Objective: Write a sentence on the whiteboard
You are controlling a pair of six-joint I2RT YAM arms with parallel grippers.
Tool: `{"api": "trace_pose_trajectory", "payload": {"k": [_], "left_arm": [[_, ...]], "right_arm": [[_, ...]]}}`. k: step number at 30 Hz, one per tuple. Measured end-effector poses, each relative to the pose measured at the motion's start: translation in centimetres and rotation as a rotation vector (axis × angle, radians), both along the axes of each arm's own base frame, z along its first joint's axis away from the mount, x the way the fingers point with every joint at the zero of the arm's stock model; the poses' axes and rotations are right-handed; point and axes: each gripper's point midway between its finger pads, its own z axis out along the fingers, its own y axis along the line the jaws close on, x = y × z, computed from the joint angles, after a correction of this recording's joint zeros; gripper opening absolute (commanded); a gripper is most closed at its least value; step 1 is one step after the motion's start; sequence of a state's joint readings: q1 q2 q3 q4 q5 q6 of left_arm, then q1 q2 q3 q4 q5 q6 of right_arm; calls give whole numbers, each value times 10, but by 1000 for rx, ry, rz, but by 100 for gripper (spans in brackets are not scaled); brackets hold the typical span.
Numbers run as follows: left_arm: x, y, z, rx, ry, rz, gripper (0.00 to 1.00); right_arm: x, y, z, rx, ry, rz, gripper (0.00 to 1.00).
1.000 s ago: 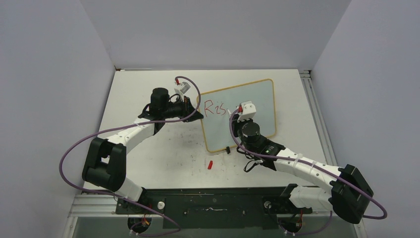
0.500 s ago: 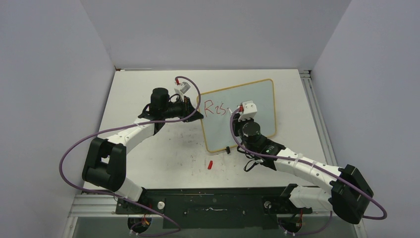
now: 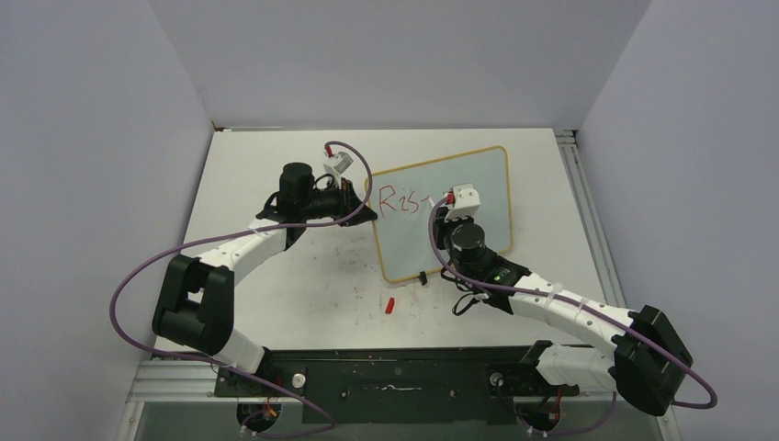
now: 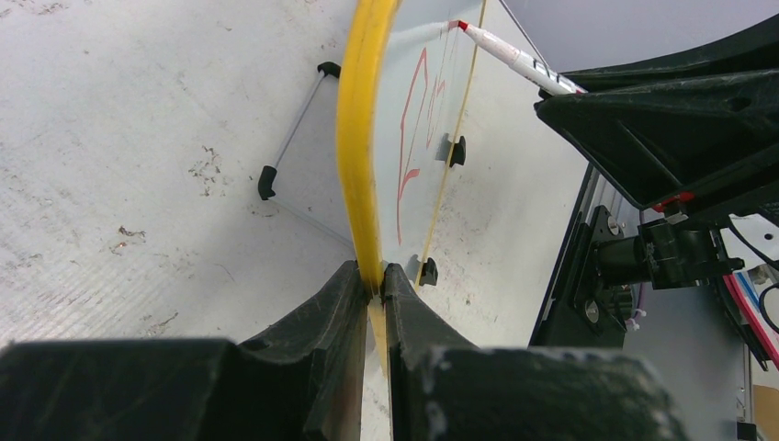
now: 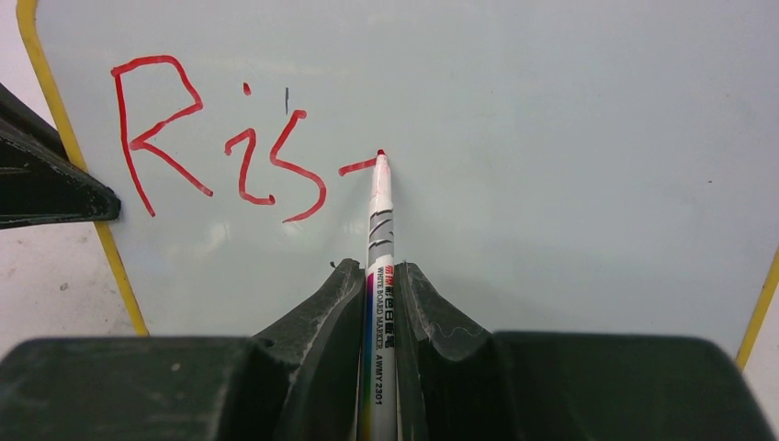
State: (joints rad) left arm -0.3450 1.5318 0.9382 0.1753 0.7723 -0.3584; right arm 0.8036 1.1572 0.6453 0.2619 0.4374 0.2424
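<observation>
Both grippers are busy: my left gripper [image 4: 372, 274] pinches the left edge of the whiteboard [image 3: 478, 184], which stands mid-way across the table [image 3: 303, 285]. My right gripper [image 5: 379, 276] clamps a marker [image 5: 379, 216], tip touching the board at the end of a dash just right of the red lettering [image 5: 220, 156] "Ris".

Robot lab cell — plain grey walls [image 3: 386, 55], scuffed white tabletop [image 3: 303, 285], aluminium rail [image 3: 581, 193] edging.

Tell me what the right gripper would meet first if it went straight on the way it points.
The whiteboard. The marker in the right gripper seems to touch it beside the red lettering, so the tip would press in first.
</observation>
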Motion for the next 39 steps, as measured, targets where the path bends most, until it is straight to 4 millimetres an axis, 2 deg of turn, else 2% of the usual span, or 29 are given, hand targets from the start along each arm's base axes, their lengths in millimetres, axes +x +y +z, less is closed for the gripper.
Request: {"api": "trace_pose_trajectory", "payload": {"k": [8, 26, 39], "left_arm": [[0, 0, 0, -1, 0, -1, 0], [0, 0, 0, 0, 0, -1, 0], [0, 0, -1, 2, 2, 2, 0]], "right_arm": [[9, -1, 12, 13, -25, -16, 5], [10, 11, 13, 21, -29, 38, 5], [-1, 11, -9, 28, 11, 58, 5]]}}
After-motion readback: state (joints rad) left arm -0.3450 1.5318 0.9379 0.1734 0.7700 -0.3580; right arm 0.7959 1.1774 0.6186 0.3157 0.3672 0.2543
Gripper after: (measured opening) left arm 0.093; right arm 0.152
